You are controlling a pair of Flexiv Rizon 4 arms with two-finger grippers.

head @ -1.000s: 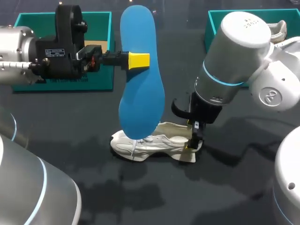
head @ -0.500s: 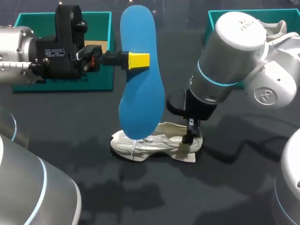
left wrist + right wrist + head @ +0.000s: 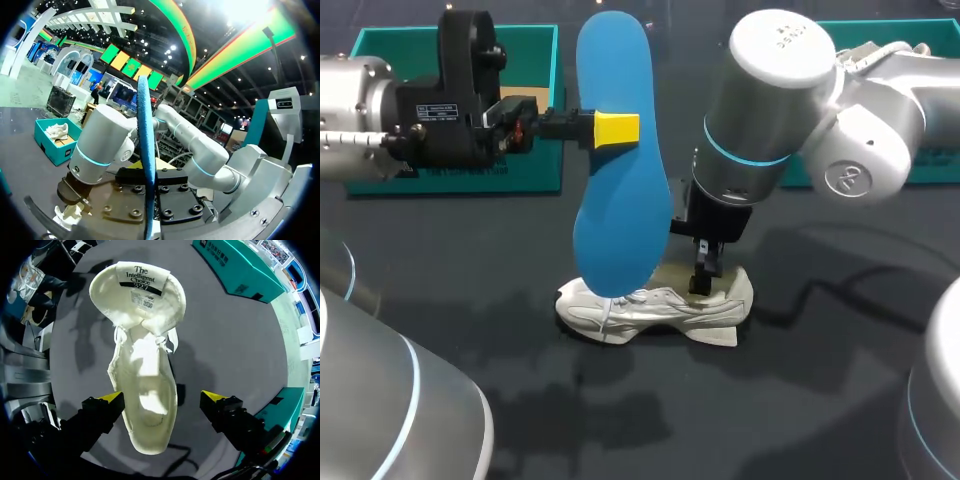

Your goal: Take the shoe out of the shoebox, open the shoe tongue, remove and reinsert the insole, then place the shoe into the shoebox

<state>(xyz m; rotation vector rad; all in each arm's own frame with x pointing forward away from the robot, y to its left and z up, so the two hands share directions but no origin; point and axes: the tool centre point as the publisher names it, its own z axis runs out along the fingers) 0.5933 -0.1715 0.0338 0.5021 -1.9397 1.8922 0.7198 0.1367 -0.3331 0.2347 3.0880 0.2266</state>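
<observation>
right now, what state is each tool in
Left tool: shut on the blue insole.
Right tool: open over the white shoe, holding nothing.

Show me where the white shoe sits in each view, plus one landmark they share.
Head view: shoe at lower middle, under the right gripper.
Left wrist view: shoe beyond the blue insole, under the right gripper.
Right wrist view: shoe below the right gripper, between its open fingers.
Shared landmark: the right gripper.
</observation>
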